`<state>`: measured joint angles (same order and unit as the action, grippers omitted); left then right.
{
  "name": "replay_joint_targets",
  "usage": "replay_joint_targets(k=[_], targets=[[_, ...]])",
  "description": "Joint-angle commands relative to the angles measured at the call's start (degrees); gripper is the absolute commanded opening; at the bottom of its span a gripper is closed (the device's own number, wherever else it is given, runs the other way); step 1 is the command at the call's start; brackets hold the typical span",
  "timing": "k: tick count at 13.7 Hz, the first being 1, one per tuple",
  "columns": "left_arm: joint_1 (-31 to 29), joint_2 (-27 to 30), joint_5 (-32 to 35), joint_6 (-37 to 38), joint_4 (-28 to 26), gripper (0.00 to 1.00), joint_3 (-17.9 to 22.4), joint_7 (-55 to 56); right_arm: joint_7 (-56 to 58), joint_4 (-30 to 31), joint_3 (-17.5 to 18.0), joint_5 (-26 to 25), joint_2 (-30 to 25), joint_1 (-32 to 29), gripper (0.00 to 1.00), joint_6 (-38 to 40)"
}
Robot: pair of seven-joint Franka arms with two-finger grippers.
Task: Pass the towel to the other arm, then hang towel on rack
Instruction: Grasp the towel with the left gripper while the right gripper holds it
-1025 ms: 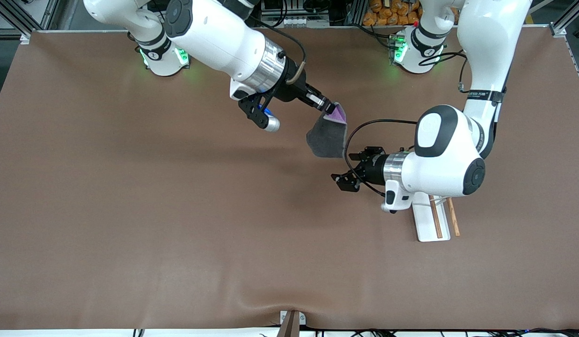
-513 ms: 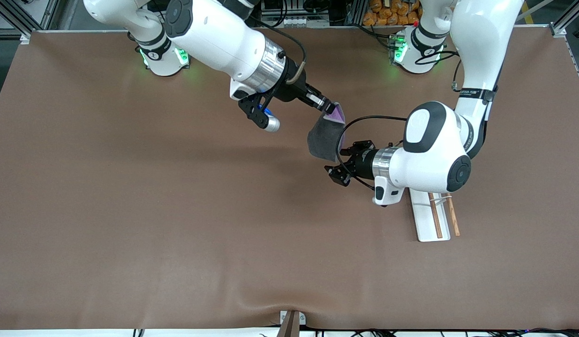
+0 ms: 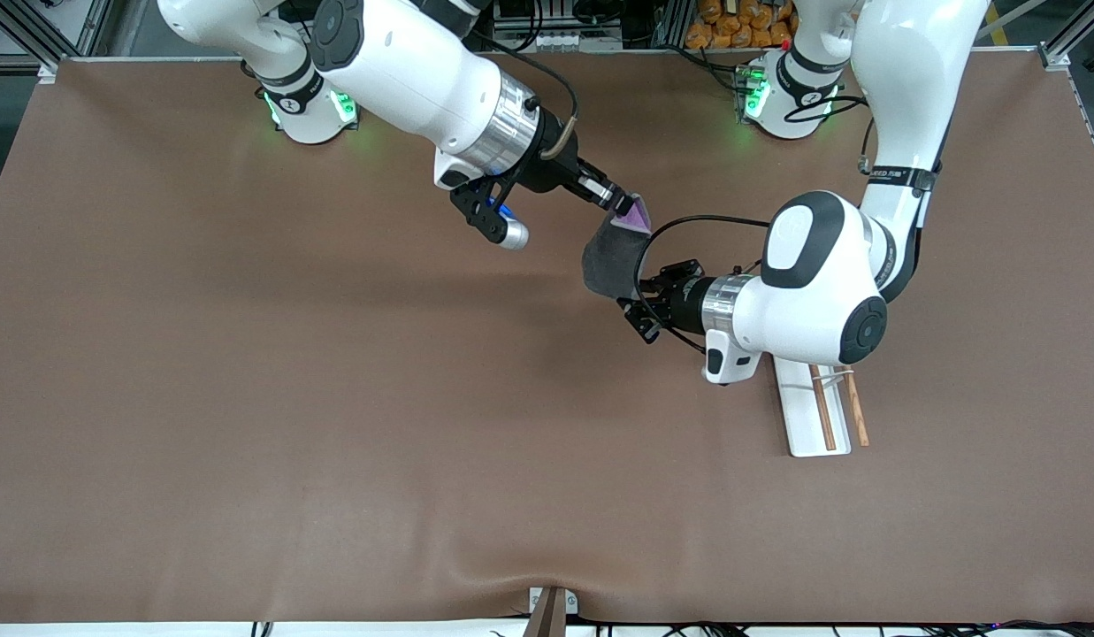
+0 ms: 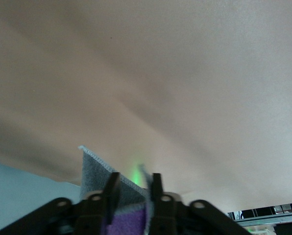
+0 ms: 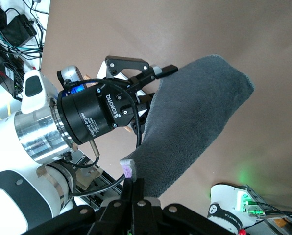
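One towel [image 3: 610,258], long axis hanging vertically

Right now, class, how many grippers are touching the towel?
2. The right gripper pinches the towel's upper corner in the air. The left gripper has its fingers around the hanging lower edge, over the table beside the rack.
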<state>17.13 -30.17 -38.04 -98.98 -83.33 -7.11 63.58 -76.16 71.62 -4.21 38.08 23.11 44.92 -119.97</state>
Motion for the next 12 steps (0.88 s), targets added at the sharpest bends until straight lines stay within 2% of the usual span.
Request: replay_joint_targets(k=[1, 7, 8, 9, 10, 12], targets=[[0.5, -0.6, -0.7, 1.0, 1.2, 0.00, 0.4, 0.6, -1.1, -1.8, -0.5, 0.9, 0.9, 0.3, 0.00, 1.0], [-2.0, 0.8, -0.3, 1.0, 1.8, 0.00, 1.3, -0.4, -1.1, -1.8, -0.5, 0.9, 0.9, 0.3, 0.00, 1.3], [-3.7, 1.7, -0.4, 1.0, 1.8, 0.00, 1.2, -2.4, -1.2, -1.8, -0.5, 0.9, 0.9, 0.2, 0.16, 1.3], [-5.4, 2.4, -0.4, 1.0, 1.8, 0.00, 1.2, -5.2, -1.5, -1.8, -0.5, 0.9, 0.8, -0.1, 0.54, 1.3], [-7.4, 2.6, -0.5, 1.0, 1.8, 0.00, 1.0, -6.8, -1.4, -1.7, -0.6, 0.2, 0.6, 0.2, 1.00, 1.7], [-9.4, 3.6, -0.5, 1.0, 1.8, 0.00, 1.0, -9.5, -1.3, -1.7, -0.7, -1.2, 0.4, 0.0, 1.00, 3.3]])
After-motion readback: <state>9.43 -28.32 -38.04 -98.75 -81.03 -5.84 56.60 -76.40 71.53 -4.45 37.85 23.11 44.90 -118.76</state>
